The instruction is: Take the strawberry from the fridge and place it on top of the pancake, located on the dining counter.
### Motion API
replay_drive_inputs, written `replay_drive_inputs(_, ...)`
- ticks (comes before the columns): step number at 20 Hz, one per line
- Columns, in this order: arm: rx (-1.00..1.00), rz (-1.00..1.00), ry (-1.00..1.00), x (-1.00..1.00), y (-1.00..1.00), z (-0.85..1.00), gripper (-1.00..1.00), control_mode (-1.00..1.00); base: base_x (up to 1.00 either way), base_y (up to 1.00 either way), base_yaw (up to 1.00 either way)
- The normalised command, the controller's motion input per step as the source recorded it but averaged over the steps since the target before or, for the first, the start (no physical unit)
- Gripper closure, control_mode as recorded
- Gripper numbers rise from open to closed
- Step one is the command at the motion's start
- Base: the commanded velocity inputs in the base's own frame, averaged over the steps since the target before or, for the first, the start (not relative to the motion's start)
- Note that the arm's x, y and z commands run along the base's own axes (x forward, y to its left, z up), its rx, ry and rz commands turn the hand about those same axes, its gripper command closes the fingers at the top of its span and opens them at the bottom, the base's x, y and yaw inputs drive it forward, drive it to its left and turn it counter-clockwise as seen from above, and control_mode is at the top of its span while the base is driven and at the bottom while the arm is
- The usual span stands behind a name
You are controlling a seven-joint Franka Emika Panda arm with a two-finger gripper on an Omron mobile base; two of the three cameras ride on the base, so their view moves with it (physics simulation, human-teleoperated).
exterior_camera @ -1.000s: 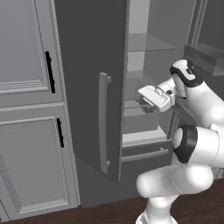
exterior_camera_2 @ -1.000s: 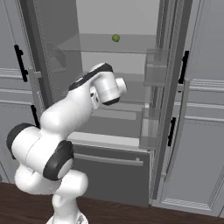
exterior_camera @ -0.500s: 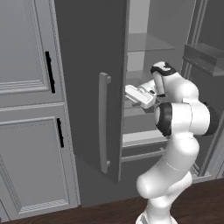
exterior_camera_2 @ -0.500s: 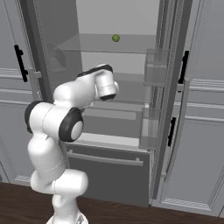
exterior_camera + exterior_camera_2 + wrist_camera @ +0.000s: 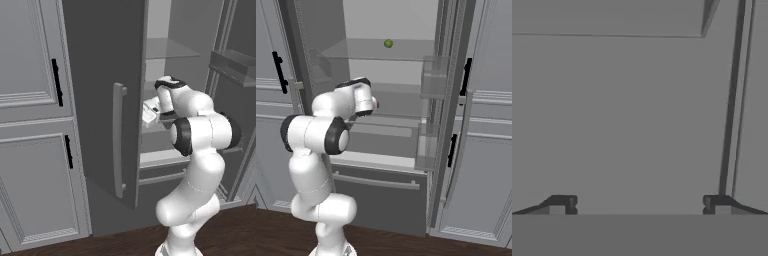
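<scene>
a: what does the tiny red roundish strawberry [image 5: 378, 105] look like, and where is it?

b: it is only a very small red dot in the right base view, too small to see any detail on it. it sits inside the tall dark grey french-door fridge [image 5: 406, 100], on the middle glass shelf [image 5: 401, 92], just beside the white robot hand, on its right side in that view. the hand covers part of it, so i cannot tell if they touch.

a: is there other fruit?

b: yes, a small green round fruit [image 5: 388, 43] lies on the upper glass shelf [image 5: 356, 50], well above the strawberry.

a: and the fridge itself?

b: both doors stand open. the left door [image 5: 105, 100] with its long grey bar handle [image 5: 118, 140] is near the camera in the left base view. the inside is pale grey, and clear bins [image 5: 432, 82] hang on the right door.

a: now the two-finger gripper [image 5: 639, 202]. how far open is it?

b: in the hand view the two small dark fingertips [image 5: 562, 202] stand far apart, at the two sides of the picture, so the jaws are spread wide. nothing is between them. they hold nothing. before them is the plain grey inner face [image 5: 622, 120] of the left door and a dark vertical strip [image 5: 732, 100].

a: where is the hand in the room?

b: in the left base view it reaches into the fridge at the middle shelf level, past the edge of the left door.
</scene>
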Motion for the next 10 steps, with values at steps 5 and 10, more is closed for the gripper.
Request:
replay_drive_inputs(5, -0.03, -0.23, 0.00, -0.40, 0.60, 0.02, -1.00, -1.00, 0.00, 0.00, 0.00)
replay_drive_inputs(10, -0.03, -0.31, 0.00, -0.40, 0.67, 0.00, -1.00, -1.00, 0.00, 0.00, 0.00)
